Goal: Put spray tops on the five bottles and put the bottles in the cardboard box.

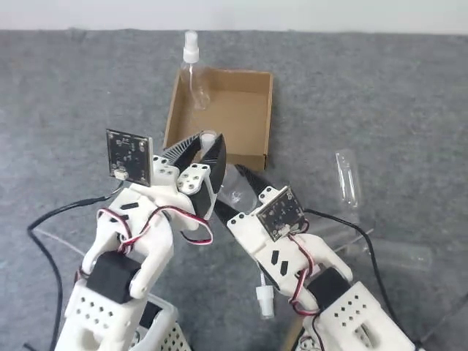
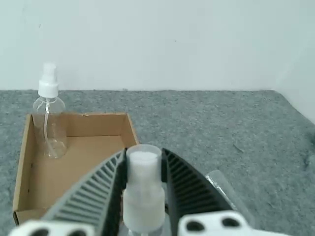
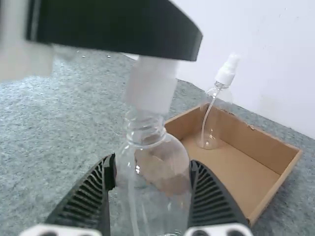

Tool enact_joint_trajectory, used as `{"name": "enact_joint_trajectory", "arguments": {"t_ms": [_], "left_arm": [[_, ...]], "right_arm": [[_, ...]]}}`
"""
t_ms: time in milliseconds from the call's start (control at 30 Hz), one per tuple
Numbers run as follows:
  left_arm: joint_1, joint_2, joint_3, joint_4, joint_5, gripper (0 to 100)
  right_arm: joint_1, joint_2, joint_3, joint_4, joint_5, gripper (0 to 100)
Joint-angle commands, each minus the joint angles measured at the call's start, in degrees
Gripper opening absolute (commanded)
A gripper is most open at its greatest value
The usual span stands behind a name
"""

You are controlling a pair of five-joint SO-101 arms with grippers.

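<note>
My left gripper (image 1: 208,142) (image 2: 142,157) is shut on a white spray top (image 1: 208,136) (image 2: 143,184) (image 3: 151,88). The top sits on the neck of a clear bottle (image 1: 232,193) (image 3: 152,182), which my right gripper (image 1: 228,189) (image 3: 151,164) holds upright, shut around its body. Both hover just in front of the cardboard box (image 1: 234,110) (image 2: 74,162) (image 3: 241,162). Inside the box, at its far left corner, stands one bottle with a spray top (image 1: 192,69) (image 2: 49,115) (image 3: 216,105).
A clear uncapped bottle (image 1: 348,175) lies on the grey mat to the right, and another (image 1: 398,252) lies nearer the right arm. A loose spray top (image 1: 265,300) rests between the arm bases. A white part of my left arm sits at the front left.
</note>
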Motion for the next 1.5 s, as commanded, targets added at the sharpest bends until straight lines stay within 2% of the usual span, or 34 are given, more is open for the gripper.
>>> {"name": "enact_joint_trajectory", "arguments": {"t_ms": [0, 267, 433, 633, 1100, 1200, 1467], "left_arm": [[0.3, -1.2, -0.6, -0.1, -1.0, 2], [3.9, -1.2, 0.9, -0.1, -5.1, 2], [3.9, -1.2, 1.1, -0.1, -5.1, 2], [3.9, -1.3, 1.1, 1.1, -5.1, 15], [3.8, -1.3, -0.5, 2.5, -5.1, 15], [3.8, -1.3, -2.6, 4.6, -4.7, 19], [-4.6, -1.3, -9.1, 8.6, 1.4, 28]], "right_arm": [[1.3, -2.1, -2.4, -1.7, 0.4, 0.8], [1.6, -2.1, -2.4, -1.6, 0.3, 0.7], [1.7, -2.1, -2.4, -1.6, 0.3, 0.7], [3.1, -2.1, -2.5, -1.7, 0.2, 0.7], [5.3, -2.1, -3.3, -1.6, 0.1, 0.7], [5.2, -2.1, -3.3, -1.6, 0.1, 0.7], [5.0, -1.6, -3.3, -1.6, 0.1, 0.7]]}}
